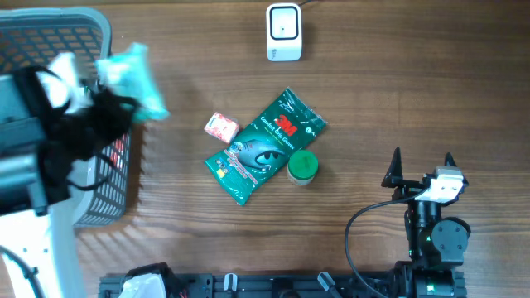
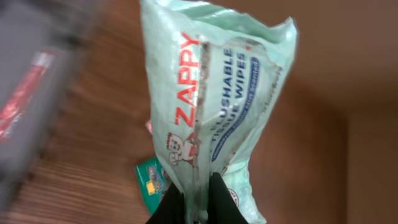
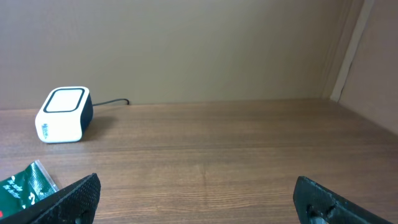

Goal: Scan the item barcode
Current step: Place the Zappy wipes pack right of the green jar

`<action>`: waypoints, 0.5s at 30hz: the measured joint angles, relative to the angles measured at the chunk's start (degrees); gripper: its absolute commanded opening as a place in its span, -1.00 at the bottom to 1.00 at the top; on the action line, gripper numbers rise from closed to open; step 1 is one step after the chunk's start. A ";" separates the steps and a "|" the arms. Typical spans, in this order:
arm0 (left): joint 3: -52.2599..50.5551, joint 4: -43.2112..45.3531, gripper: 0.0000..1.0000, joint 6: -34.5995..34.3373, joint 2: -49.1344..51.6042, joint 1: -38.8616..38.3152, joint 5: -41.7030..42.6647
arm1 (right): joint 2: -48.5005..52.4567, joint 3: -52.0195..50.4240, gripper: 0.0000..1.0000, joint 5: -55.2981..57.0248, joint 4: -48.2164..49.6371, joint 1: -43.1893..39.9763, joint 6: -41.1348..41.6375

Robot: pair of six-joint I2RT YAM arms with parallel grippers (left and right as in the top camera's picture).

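Over at the left side of the table (image 1: 373, 83), our left gripper (image 2: 198, 205) is pinched tight on one end of the mint-green Zappy wipes pack (image 2: 217, 93). It holds the pack up in the air just beside the grey basket (image 1: 83, 25). Our right gripper (image 1: 422, 161) is spread wide with nothing in it, down at the right and well apart from everything else. We've got the white scanner (image 1: 283, 31) at the far edge. Mid-table lie a green 3M pouch (image 1: 265, 145), a green-lidded jar (image 1: 302, 165) right against it, and a small pink box (image 1: 222, 127) just beside it.
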 measured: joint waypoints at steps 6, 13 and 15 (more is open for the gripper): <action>-4.48 2.36 -0.92 14.03 4.52 -16.15 2.93 | 0.02 0.00 1.00 0.00 0.00 0.00 0.02; -9.44 11.52 -0.92 14.82 19.43 -26.99 3.23 | 0.00 0.00 1.00 0.00 0.00 0.00 0.02; -9.99 15.93 -0.92 13.33 24.28 -30.21 3.19 | 0.02 0.00 1.00 0.00 0.00 0.00 0.02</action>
